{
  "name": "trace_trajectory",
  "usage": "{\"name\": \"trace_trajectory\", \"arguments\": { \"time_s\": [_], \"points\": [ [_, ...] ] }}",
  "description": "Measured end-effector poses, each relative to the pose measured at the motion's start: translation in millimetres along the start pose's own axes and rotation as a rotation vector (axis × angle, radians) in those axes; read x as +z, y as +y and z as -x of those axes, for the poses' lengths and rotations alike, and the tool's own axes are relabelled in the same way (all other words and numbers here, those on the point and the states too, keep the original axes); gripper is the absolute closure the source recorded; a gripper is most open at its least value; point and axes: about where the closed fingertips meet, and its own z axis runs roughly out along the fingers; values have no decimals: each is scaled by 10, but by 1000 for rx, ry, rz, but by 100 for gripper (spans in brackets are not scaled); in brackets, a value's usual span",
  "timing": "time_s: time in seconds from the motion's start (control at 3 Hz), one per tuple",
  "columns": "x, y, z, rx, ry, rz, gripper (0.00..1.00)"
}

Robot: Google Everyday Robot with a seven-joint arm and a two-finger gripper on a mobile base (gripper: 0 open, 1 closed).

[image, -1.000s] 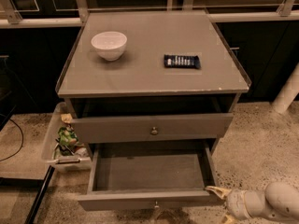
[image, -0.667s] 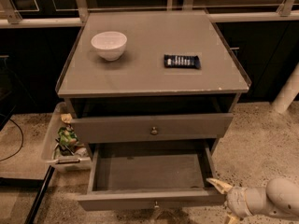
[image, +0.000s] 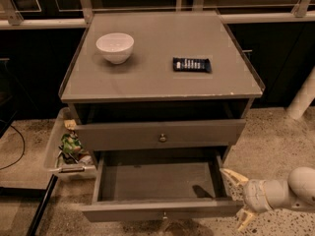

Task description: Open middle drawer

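The grey cabinet [image: 162, 82] has its middle drawer [image: 157, 181] pulled far out, showing an empty grey inside. Its front [image: 123, 211] is seen edge-on at the bottom, with a small round knob [image: 165, 214]. My gripper [image: 239, 198] is at the lower right, just beside the drawer's front right corner. It is open and empty, with one pale finger [image: 232, 175] pointing up-left towards the drawer's side and the other pointing down. The drawer above [image: 98, 136], with its own knob [image: 162, 137], sits nearly closed. Any drawer below is hidden.
A white bowl [image: 114, 47] and a dark snack bar [image: 192, 64] lie on the cabinet top. A clear bin [image: 66, 149] with green items stands on the floor at the cabinet's left. A white pole [image: 302, 97] is at the right. The floor is speckled.
My gripper has shifted up and slightly right beside the drawer's right front corner, and its fingers show more spread. The drawers have not moved.
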Motion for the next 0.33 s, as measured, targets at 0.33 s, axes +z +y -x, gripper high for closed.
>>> {"name": "trace_trajectory", "arguments": {
  "time_s": [0.33],
  "points": [
    [-222,-196,181,-41,-3,-9,0]
  ]
}}
